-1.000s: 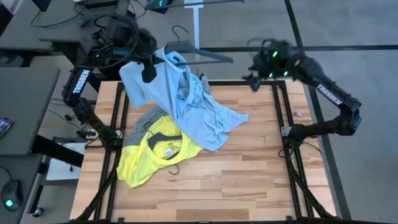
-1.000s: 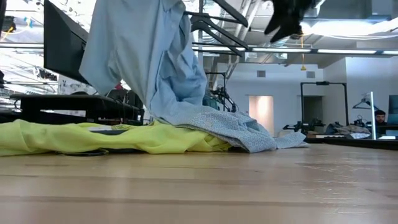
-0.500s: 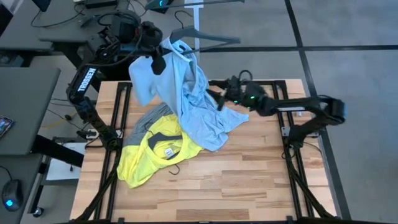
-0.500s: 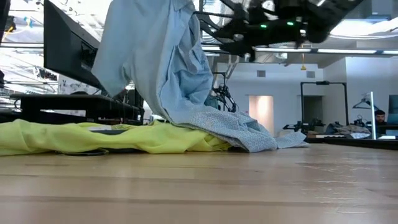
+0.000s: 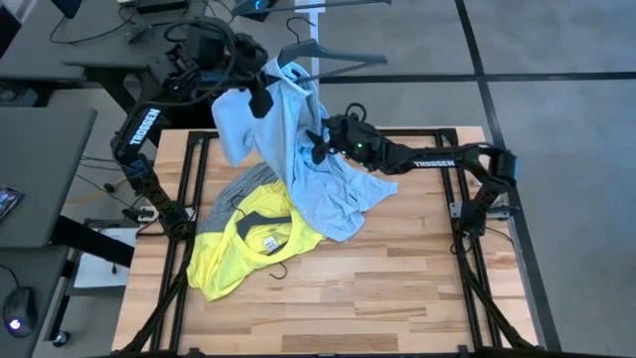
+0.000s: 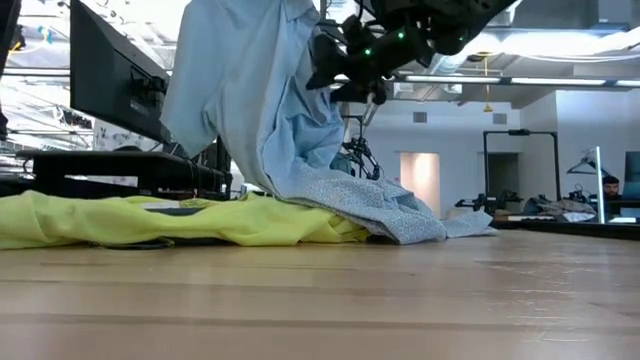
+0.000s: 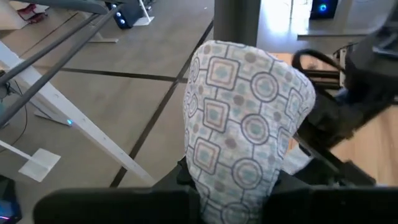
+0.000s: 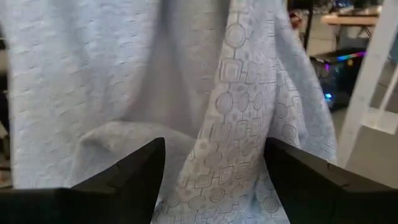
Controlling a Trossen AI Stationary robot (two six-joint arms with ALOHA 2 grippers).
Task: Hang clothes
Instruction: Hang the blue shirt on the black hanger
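Note:
The pale light-blue shirt [image 5: 298, 149] hangs from my left gripper [image 5: 256, 97], which is shut on it high over the table's far left; its lower part [image 5: 343, 204] lies on the table and over the other garments. My right gripper [image 5: 318, 142] is open, level, right up against the hanging shirt's right side, with the cloth filling its wrist view [image 8: 214, 93]. The neon-yellow T-shirt [image 5: 248, 244] lies flat at the left on the grey T-shirt [image 5: 234, 191]. My left gripper pinches a bunched fold of the shirt's patterned cloth [image 7: 239, 124] between its two fingers; the bunch sticks out past the fingertips. The shirt hangs slack below the gripper, and its lower part rests on the table. My right gripper: I cannot tell whether its fingers [image 8: 130, 171] touch the shirt.
A thin hanger [image 5: 328, 62] hangs beyond the table's far edge, just right of my left gripper. Another black hanger's hook [image 5: 278, 270] shows at the yellow T-shirt's collar. The near and right parts of the wooden table [image 5: 397, 288] are bare. Black frame rails run along both sides.
My right gripper has swung from high over the table's far right corner down and toward the left, up to the hanging shirt. My left gripper has carried the shirt's upper part a little toward the right; the shirt's lower part has stayed on the table.

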